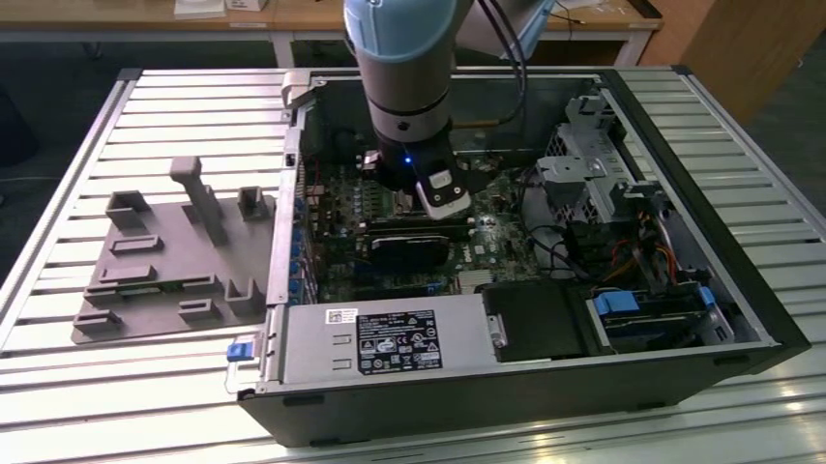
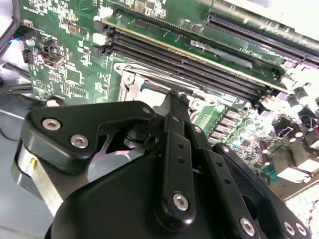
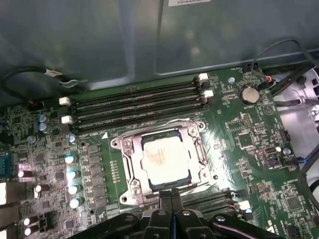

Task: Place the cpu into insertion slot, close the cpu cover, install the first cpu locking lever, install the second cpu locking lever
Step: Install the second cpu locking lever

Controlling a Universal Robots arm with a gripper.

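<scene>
First wrist view looks down on the green motherboard (image 3: pixel 239 149), where the cpu (image 3: pixel 164 162) lies flat in the insertion slot (image 3: pixel 130 172), its dull silvery top showing through the cut-out of the cpu cover (image 3: pixel 197 149). The cover lies down over the chip, its metal frame rimming the socket on all sides. Just beside the socket's far edge run four long dark memory slots (image 3: pixel 139 102) with white clips at their ends. The hand (image 3: pixel 171 199) sits at the socket's near edge, its two black fingers (image 3: pixel 165 201) pressed together with no gap between them, tips at or just over the frame; whether they actually touch it I cannot tell. They carry nothing. In the second wrist view the same closed hand (image 2: pixel 172 99) points its narrow tips at the silver frame, beside the memory slots. Exterior view shows the arm (image 1: pixel 402 77) reaching straight down into the open computer case (image 1: pixel 671 319), which lies on its side on the slatted bench (image 1: pixel 103 387), with a grey fixture plate (image 1: pixel 168 271) on the bench toward the exterior view's left.
</scene>
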